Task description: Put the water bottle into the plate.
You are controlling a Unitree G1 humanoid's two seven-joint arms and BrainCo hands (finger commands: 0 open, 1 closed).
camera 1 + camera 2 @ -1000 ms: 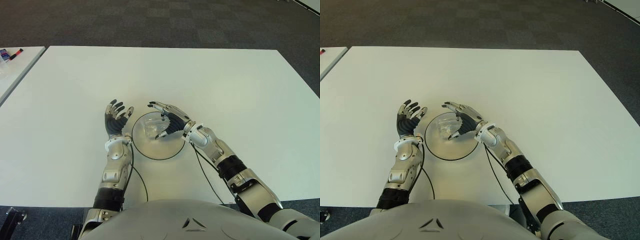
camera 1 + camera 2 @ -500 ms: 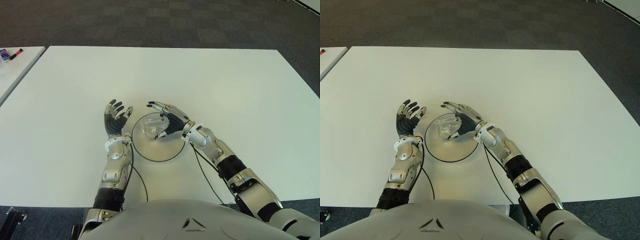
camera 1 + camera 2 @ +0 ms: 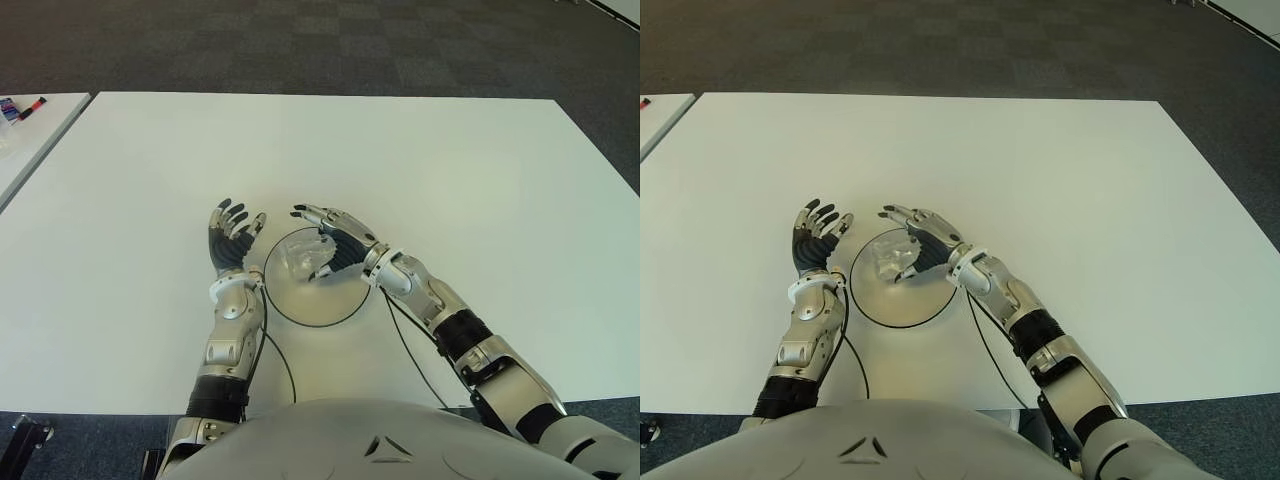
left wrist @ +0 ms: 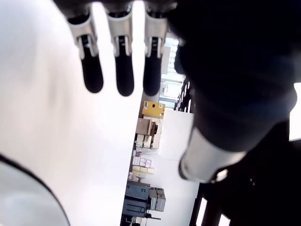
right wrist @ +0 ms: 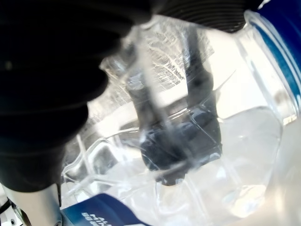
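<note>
My right hand is beside the crumpled clear plastic water bottle over the round black-rimmed plate, still spread and not yet gripping it; the bottle is mostly in view. My left hand, left of the plate, is spread and empty.

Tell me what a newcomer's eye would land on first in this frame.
The right hand over the round plate near the table's middle, with the clear water bottle against its palm; the right wrist view shows fingers against the bottle. Just left of the plate, the left hand shows open and empty on the white table.
</note>
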